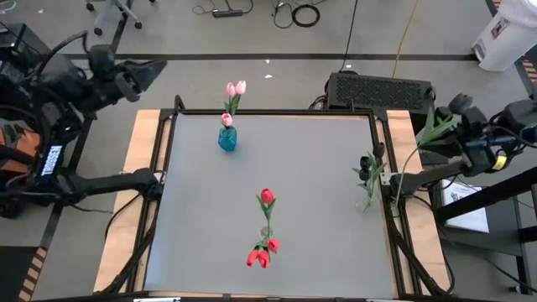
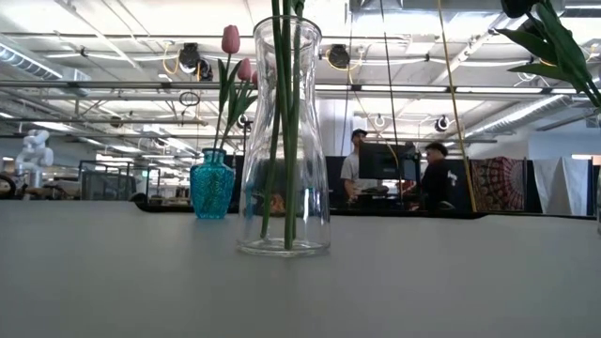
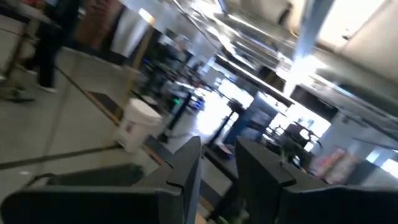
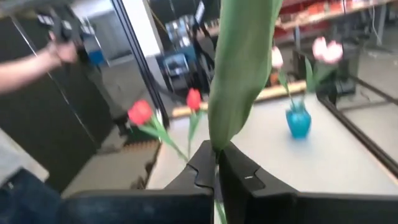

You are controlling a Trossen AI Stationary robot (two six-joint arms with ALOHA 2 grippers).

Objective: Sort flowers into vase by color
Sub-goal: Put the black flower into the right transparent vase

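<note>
My right gripper (image 4: 216,163) pinches a flower (image 4: 239,68) beyond the desk's (image 1: 319,210) right edge, left gripper (image 3: 217,158) fingers narrowly parted, empty.

Grey table (image 1: 319,235), blue vase (image 1: 227,139) at back, clear vase (image 1: 266,232) centre-front, another vase (image 1: 366,201) at right edge

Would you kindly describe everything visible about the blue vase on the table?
The blue vase is a small, teal, glassy-looking bottle with a textured round belly and a narrow flared neck. It stands upright on the grey table near its far edge, left of centre. Pink tulips on green stems stand in it. Neither pincer touches it.
</note>
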